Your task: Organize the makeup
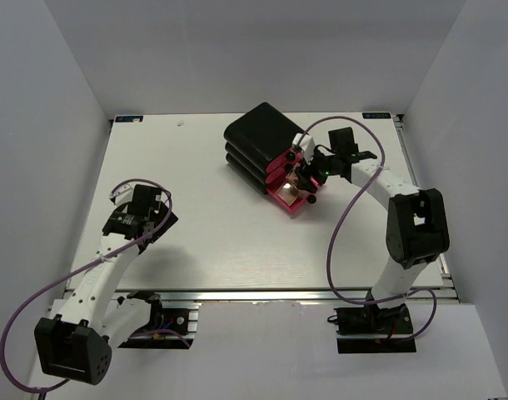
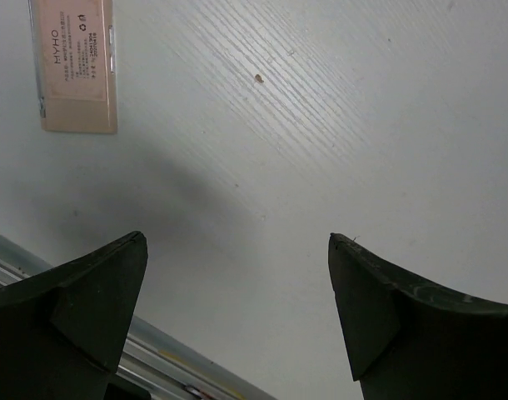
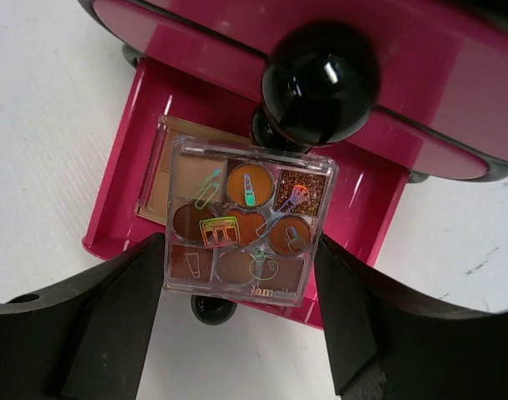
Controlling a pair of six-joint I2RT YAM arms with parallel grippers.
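Top view: drawer box (image 1: 258, 137) at middle of bench's far side, bottom drawer (image 1: 289, 202) open under right end effector (image 1: 308, 177); left wrist: left end effector (image 2: 237, 242) released, empty, tan palette (image 2: 75, 62) unsorted near near edge; right wrist: clear palette (image 3: 246, 221) grasped over drawer holding another palette (image 3: 164, 171), so roughly midway.

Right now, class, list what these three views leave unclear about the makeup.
Right wrist: the tan palette in the open drawer, mostly covered by the clear palette.
Right wrist: what the closed drawers hold.
Left wrist: the tan box, top cut off by the frame edge.
Top view: the drawer's contents, too small and under the right gripper.
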